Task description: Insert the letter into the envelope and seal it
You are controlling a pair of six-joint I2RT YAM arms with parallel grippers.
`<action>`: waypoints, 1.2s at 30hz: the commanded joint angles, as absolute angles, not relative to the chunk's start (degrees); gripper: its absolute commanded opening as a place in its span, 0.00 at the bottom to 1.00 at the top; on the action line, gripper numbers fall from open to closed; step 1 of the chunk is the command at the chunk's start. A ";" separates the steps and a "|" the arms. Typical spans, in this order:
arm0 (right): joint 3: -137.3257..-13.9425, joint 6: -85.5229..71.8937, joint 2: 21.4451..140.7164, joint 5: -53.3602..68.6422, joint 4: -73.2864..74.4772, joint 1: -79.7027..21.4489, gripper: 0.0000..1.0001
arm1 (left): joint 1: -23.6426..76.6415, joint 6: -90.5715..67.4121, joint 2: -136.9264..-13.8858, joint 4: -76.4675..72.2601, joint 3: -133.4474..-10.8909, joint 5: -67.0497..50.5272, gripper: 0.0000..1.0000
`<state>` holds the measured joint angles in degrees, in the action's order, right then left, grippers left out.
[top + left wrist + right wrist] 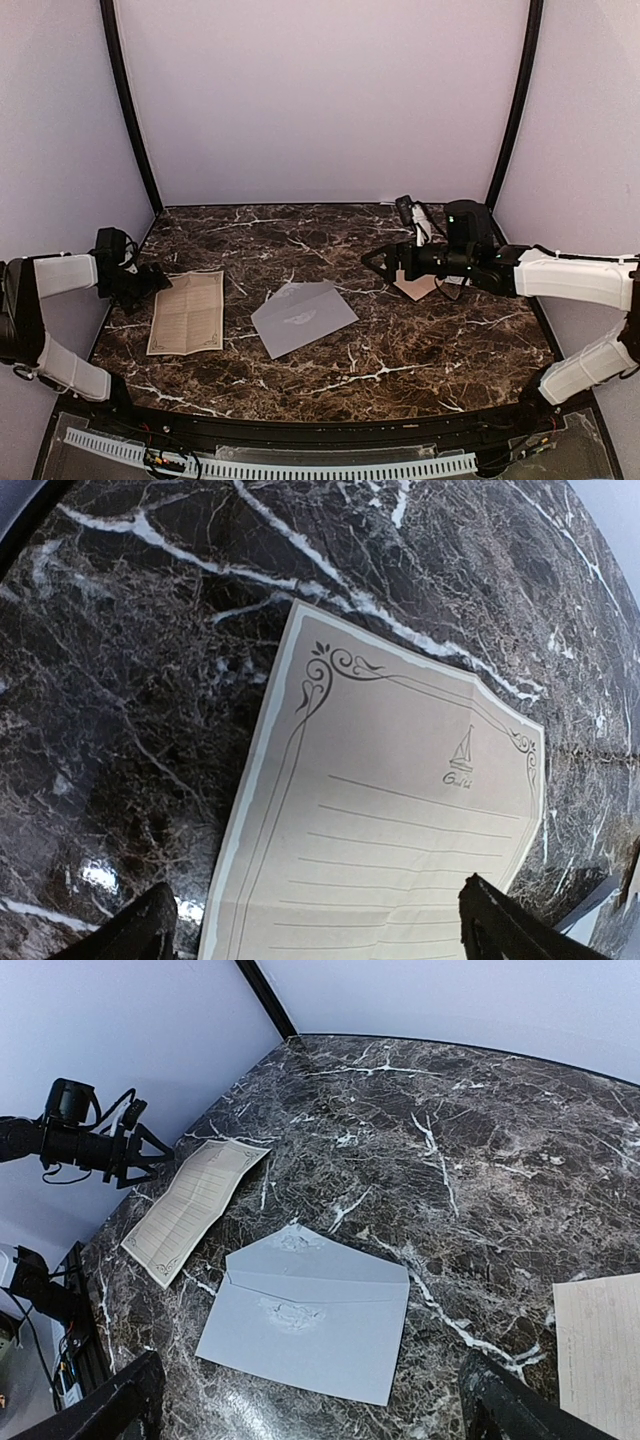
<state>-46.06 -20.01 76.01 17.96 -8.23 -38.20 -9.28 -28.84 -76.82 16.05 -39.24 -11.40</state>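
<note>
The letter [187, 312] is a cream lined sheet with an ornate border, lying flat at the table's left. The grey-lavender envelope [303, 317] lies flat in the middle with its flap open. My left gripper [160, 279] is open and empty, hovering at the letter's far left corner. In the left wrist view the letter [400, 810] fills the space between the spread fingertips [140, 930]. My right gripper [375, 260] is open and empty, above the table to the right of the envelope. The right wrist view shows the envelope [310, 1320] and the letter [190, 1210].
A tan paper sheet [420, 286] lies under my right arm, also showing in the right wrist view [600, 1350]. The dark marble table [400, 350] is enclosed by pale walls. A cable tray [270, 465] runs along the near edge.
</note>
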 commanded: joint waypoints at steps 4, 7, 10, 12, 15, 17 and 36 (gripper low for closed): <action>-47.97 -19.34 76.81 17.43 -10.81 -38.98 0.99 | -9.70 -25.53 -80.51 18.21 -40.60 -13.28 0.89; -47.99 -19.34 76.96 17.42 -10.73 -38.99 0.99 | -9.65 -25.41 -81.81 18.38 -40.69 -14.16 0.86; -47.99 -19.34 77.21 17.41 -10.81 -39.10 0.99 | -9.66 -25.24 -82.21 18.44 -40.29 -14.56 0.83; -47.97 -19.42 77.40 17.40 -10.87 -39.03 0.99 | -9.60 -25.16 -82.67 18.43 -40.12 -14.99 0.81; -47.90 -19.52 77.61 17.66 -11.02 -39.17 0.99 | -9.65 -24.83 -83.67 18.99 -40.10 -16.05 0.80; -47.90 -19.62 77.69 17.80 -11.24 -39.20 0.99 | -9.65 -24.71 -84.23 18.95 -39.93 -16.94 0.78; -51.81 -23.53 84.70 16.70 -13.98 -44.67 0.98 | 3.34 -31.33 -82.82 14.74 -33.23 -25.06 0.68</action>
<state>-48.64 -22.09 82.08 17.76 -11.22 -42.37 -0.75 -27.07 -83.44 13.04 -37.74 -21.65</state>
